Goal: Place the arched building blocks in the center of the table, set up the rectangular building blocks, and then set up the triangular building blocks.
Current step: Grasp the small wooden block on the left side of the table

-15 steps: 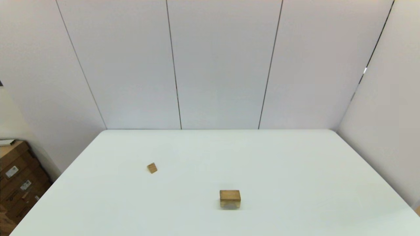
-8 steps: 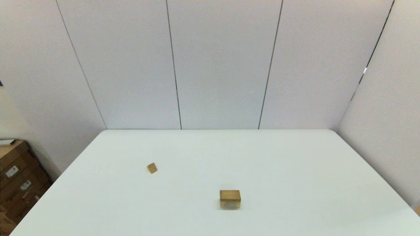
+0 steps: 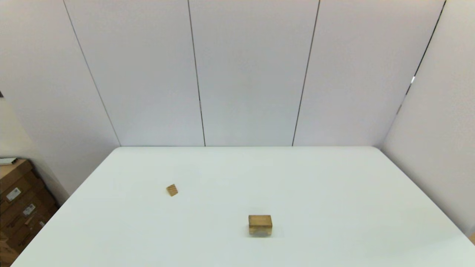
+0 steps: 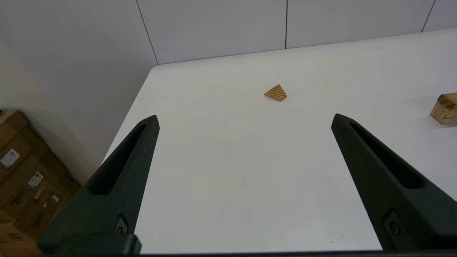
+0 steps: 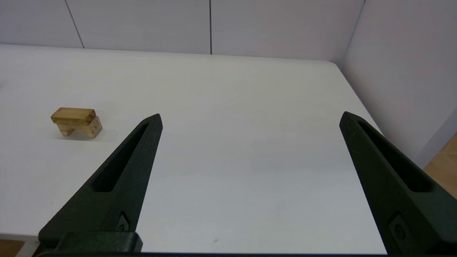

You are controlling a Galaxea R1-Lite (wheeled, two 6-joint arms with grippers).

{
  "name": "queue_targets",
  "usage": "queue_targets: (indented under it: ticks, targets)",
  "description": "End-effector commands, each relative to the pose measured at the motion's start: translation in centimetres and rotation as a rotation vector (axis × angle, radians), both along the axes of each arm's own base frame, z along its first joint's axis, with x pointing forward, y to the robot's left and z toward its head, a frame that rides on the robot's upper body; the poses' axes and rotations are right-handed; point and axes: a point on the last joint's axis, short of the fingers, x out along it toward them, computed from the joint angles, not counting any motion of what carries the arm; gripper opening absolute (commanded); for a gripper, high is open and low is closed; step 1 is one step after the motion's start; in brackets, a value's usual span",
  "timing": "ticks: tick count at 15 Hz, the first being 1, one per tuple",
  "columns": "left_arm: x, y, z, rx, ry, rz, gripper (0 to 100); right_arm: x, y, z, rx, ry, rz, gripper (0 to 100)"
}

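The pale arched block (image 3: 259, 231) stands near the middle of the white table (image 3: 334, 207), its cut-out facing down. The darker rectangular slab (image 3: 260, 220) lies flat on top of it. The right wrist view shows the slab (image 5: 73, 115) resting on the arch (image 5: 93, 128). The small striped triangular wedge (image 3: 172, 190) lies alone to the left and farther back, also seen in the left wrist view (image 4: 276, 93). My left gripper (image 4: 244, 119) hangs open near the table's front left, empty. My right gripper (image 5: 250, 117) is open and empty at the front right. Neither arm shows in the head view.
Stacked cardboard boxes (image 3: 18, 207) stand on the floor beyond the table's left edge. White wall panels (image 3: 252, 74) close off the back and the right side (image 3: 438, 141). The stack shows at the frame edge in the left wrist view (image 4: 442, 110).
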Motion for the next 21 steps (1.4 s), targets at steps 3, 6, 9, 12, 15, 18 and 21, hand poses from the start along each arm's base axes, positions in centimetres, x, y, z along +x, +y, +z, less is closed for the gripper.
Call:
queue_targets:
  ticks: [3, 6, 9, 12, 15, 18, 21]
  targets:
    - [0.0, 0.0, 0.0, 0.004, 0.000, 0.001, 100, 0.0, 0.0, 0.0, -0.001, 0.001, 0.001, 100]
    - [0.0, 0.0, 0.1, 0.016, -0.004, -0.006, 100, 0.0, 0.0, 0.0, 0.001, 0.001, 0.001, 100]
    - [-0.3, 0.0, 0.9, 0.023, -0.032, -0.018, 100, 0.0, 0.0, 0.0, -0.001, 0.000, 0.001, 100]
    - [-1.1, -0.2, 3.3, 0.022, -0.022, -0.084, 100, 0.0, 0.0, 0.0, -0.001, 0.000, 0.001, 100]
    - [0.3, -0.4, 7.7, 0.016, 0.094, -0.171, 100, 0.0, 0.0, 0.0, -0.001, 0.000, 0.001, 100]
    - [4.9, -0.3, 12.1, 0.002, 0.243, -0.167, 100, 0.0, 0.0, 0.0, -0.001, 0.001, 0.001, 100]
    - [11.9, -0.2, 14.4, -0.006, 0.427, -0.120, 100, 0.0, 0.0, 0.0, -0.001, 0.000, 0.001, 100]
